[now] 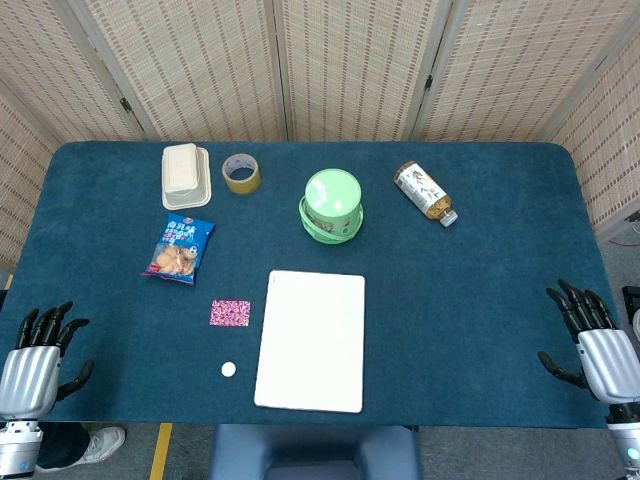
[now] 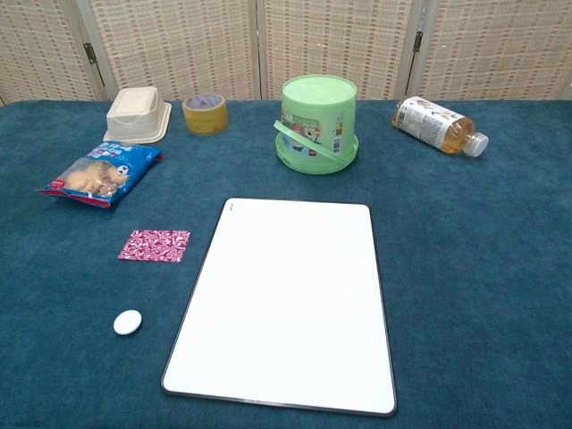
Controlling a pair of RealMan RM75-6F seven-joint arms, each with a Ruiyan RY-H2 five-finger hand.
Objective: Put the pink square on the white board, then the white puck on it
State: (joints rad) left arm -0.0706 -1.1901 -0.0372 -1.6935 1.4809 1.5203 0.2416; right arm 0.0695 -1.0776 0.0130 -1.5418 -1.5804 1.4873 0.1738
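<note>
Head view: left hand (image 1: 35,350) and right hand (image 1: 598,345) are seen at the near bench (image 1: 480,300) corners, fingers spread, nothing held. Pink square (image 1: 230,313) is laid flat on the blue cloth just left of the white board (image 1: 311,340), not touching. White puck (image 1: 229,369) is placed nearer the edge, below the square, also left of the board.
</note>
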